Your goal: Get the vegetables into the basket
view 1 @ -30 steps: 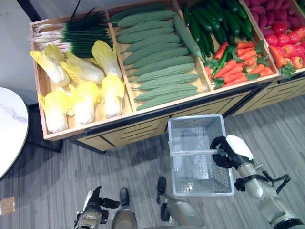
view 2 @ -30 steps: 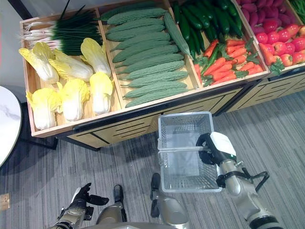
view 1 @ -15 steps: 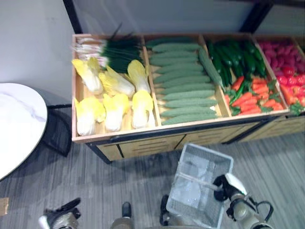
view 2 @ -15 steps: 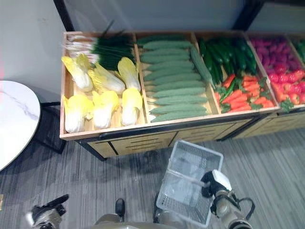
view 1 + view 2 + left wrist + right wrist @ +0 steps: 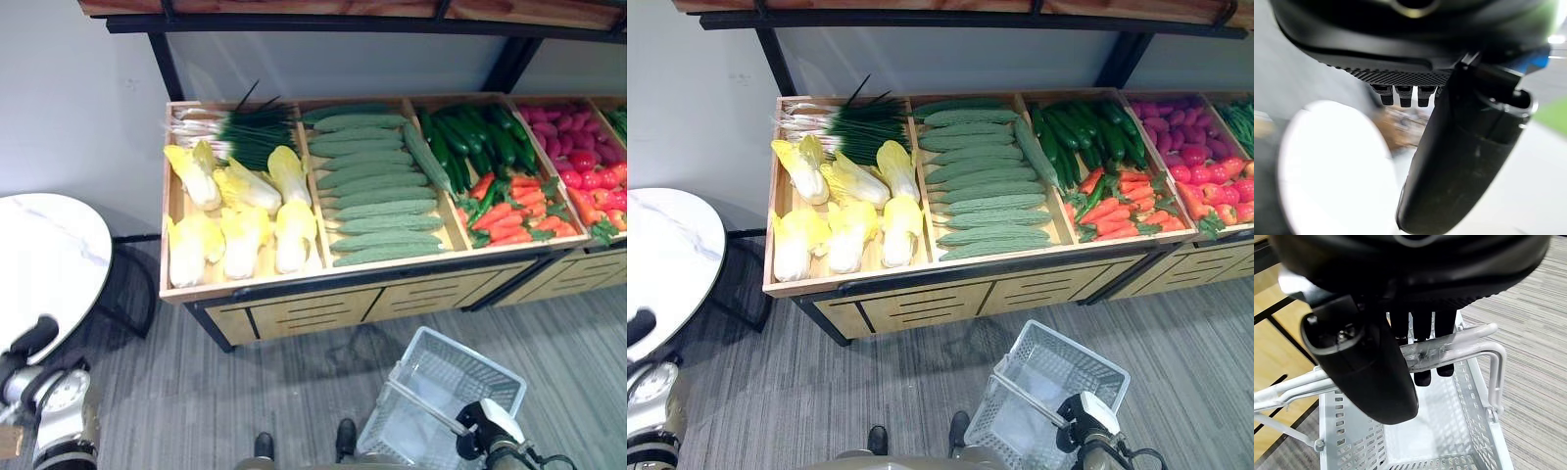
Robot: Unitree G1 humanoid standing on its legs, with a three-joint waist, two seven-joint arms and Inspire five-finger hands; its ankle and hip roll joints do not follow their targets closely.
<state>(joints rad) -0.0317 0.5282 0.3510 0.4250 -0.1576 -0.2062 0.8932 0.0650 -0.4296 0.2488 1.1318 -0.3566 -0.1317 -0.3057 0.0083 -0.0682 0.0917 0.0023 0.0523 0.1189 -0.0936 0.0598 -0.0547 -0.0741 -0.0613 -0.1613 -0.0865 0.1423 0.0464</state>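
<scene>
At far left we see the left robot hand (image 5: 34,338), fingers relaxed and holding nothing, beside a round white table (image 5: 49,259). The wooden counter (image 5: 294,284) carries the vegetables: spring onions (image 5: 235,132) and yellow cabbages (image 5: 240,211) in its leftmost compartment, then bitter gourds (image 5: 377,191), then cucumbers (image 5: 480,132) above carrots (image 5: 514,206), then red radishes (image 5: 588,166). Lower right, the right robot hand (image 5: 1420,328) curls round the handle of the white basket (image 5: 431,392), which hangs tilted and empty above the grey floor (image 5: 196,401), well apart from the vegetables.

Bright even light, blurred wrist background
</scene>
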